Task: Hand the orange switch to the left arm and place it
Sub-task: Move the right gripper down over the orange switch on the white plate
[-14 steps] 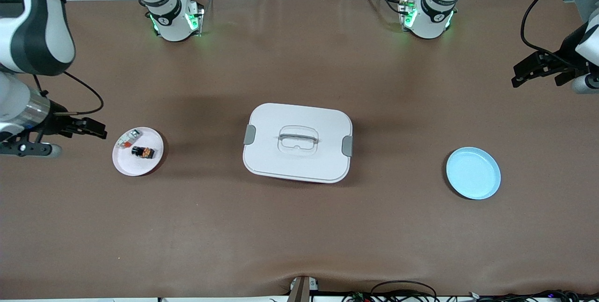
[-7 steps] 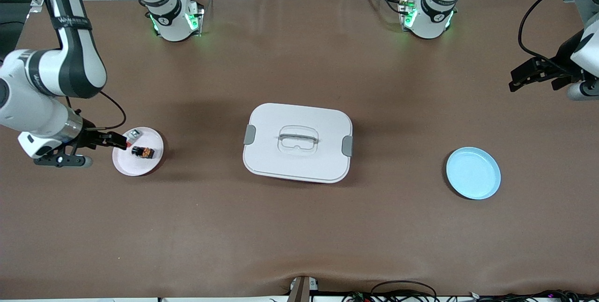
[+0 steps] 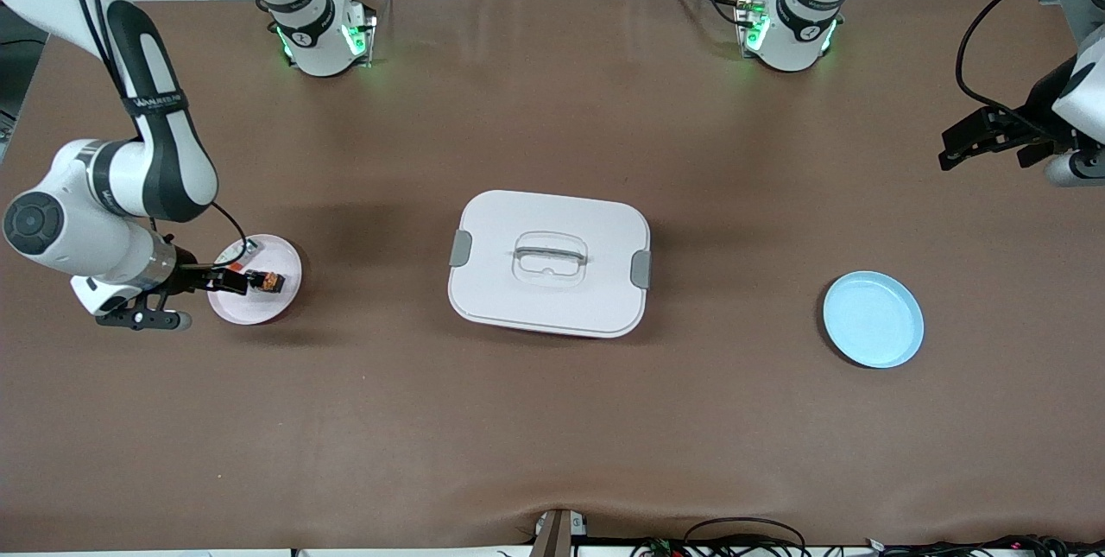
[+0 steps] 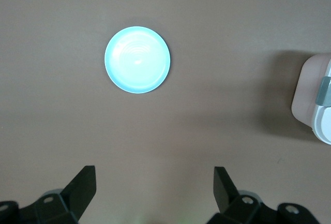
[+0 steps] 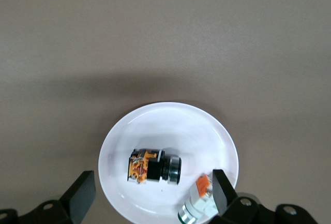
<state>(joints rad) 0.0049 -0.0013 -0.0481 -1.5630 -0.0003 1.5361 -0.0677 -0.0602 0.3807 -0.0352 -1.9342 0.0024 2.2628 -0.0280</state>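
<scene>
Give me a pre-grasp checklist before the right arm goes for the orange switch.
1. Right gripper over the white plate: ok.
2. Right gripper open: ok, fingers apart in its wrist view.
3. Orange switch on the plate, not yet gripped: ok.
4. White-grey piece lies beside the switch, close to one fingertip: not ok, risk of a wrong pick.
5. Box mid-table, between the white plate and the blue plate: ok.
6. Left gripper open, waiting above the table: ok.
</scene>
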